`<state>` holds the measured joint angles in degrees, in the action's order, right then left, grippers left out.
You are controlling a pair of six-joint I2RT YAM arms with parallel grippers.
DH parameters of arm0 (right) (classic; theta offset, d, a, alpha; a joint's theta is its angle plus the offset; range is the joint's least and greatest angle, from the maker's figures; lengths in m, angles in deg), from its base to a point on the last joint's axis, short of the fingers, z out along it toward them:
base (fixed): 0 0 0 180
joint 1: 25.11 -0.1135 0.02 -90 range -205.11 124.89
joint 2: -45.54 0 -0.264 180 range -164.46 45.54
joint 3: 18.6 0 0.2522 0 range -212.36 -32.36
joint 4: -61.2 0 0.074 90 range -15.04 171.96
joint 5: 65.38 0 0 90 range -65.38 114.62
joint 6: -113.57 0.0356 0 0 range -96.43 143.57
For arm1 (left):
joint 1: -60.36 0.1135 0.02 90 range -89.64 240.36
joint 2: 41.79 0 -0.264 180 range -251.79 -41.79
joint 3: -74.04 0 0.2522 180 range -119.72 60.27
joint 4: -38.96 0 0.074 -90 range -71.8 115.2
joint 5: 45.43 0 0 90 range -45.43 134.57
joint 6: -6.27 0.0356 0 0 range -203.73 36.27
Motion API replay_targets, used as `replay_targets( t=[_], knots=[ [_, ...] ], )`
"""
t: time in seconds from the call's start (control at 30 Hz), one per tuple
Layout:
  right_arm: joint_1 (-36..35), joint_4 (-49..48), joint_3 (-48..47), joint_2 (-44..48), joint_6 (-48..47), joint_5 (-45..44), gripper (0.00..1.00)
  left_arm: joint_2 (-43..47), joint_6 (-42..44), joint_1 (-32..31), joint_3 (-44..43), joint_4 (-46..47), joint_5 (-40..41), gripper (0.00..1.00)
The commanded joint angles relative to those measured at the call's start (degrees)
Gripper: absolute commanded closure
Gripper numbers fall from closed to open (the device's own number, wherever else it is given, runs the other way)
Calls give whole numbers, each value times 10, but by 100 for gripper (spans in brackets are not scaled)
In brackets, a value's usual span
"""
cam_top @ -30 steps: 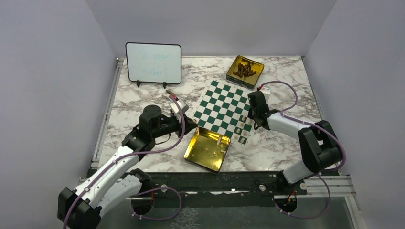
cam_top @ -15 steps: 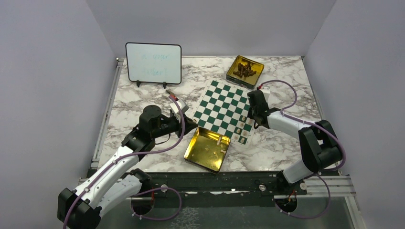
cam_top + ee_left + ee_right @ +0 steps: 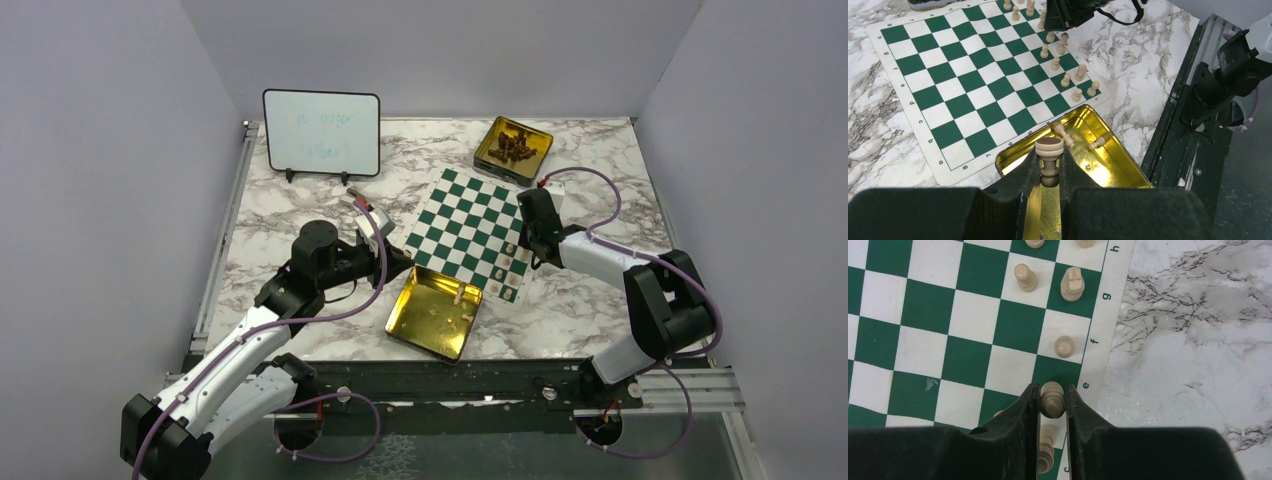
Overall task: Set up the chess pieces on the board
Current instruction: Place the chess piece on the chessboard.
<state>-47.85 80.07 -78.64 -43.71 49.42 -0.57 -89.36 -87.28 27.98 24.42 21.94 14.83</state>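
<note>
Both closed: left hand grips cream chess piece just off board; right hand grips second piece at board's e-file edge.

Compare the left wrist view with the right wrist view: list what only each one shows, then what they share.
Only the left wrist view: the left gripper, its fingers closed on a flat-topped piece; beyond it the open gold tin with two loose pieces lying on their sides; nearly the whole board.
Only the right wrist view: the right gripper, fingers closed around a round-topped piece by the edge letter e, seen close from above.
Both: the board, standing pale pieces in its edge rows, and the marble table.
</note>
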Motion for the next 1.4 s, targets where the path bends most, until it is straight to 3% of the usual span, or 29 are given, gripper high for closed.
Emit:
replay_targets(
  t=[0.0,1.03,1.37],
  knots=[
    [4,2,-13,-8,-6,-12,82,3,6,0,3,9,-8,89],
    [5,-21,-8,-14,-10,-23,82,0,6,0,3,10,-9,89],
    [5,-5,-16,-10,-8,-24,67,0,5,-1,3,11,-9,89]
  ],
)
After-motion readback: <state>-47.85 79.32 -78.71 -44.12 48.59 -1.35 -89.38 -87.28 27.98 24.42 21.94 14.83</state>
